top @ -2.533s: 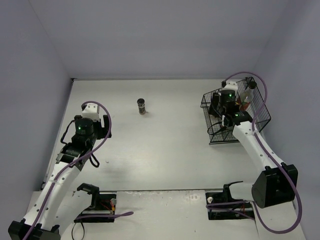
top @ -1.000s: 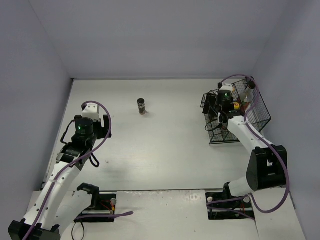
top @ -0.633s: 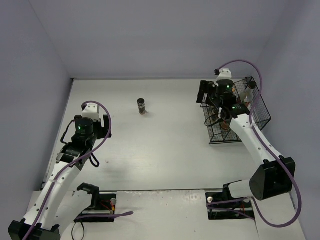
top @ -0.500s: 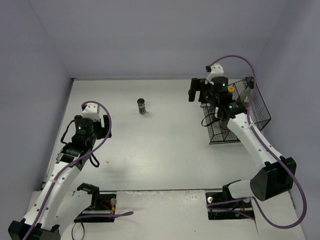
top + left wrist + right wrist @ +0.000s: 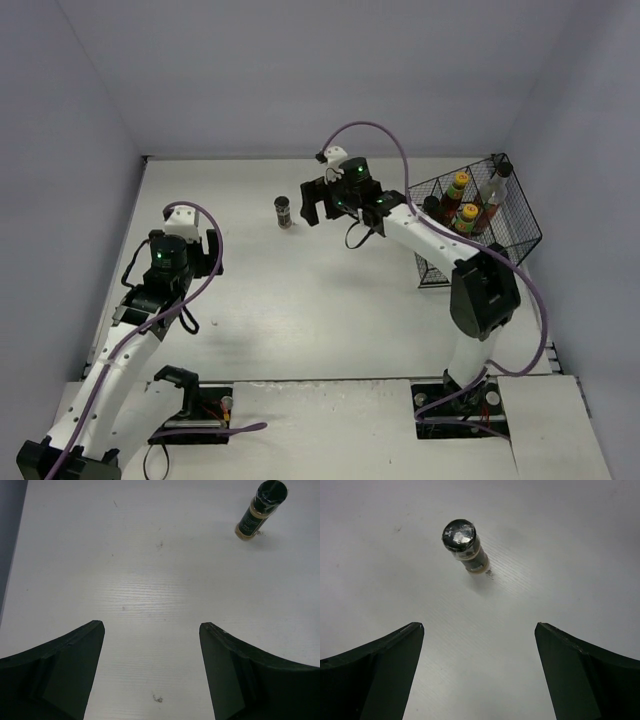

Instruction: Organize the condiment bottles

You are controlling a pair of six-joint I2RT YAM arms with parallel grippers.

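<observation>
One short dark spice jar (image 5: 285,212) with a black lid stands alone on the white table, at the back and left of centre. My right gripper (image 5: 320,208) hovers just to its right, open and empty. In the right wrist view the jar (image 5: 465,545) stands upright ahead of the wide-open right gripper (image 5: 479,626). Two yellow-capped sauce bottles (image 5: 462,198) and a tall clear bottle (image 5: 495,192) stand in the black wire basket (image 5: 520,240). My left gripper (image 5: 208,252) is open and empty over bare table at the left. From the left gripper (image 5: 151,626) the jar (image 5: 261,510) is far off at the upper right.
The wire basket sits at the table's right side, close to the right wall. Grey walls close in the back and both sides. The arm bases and cable mounts (image 5: 200,410) line the near edge.
My right arm has lifted out of the basket and swung left across the table to the lone spice jar, its jaws opening wide. The left arm has not moved.
</observation>
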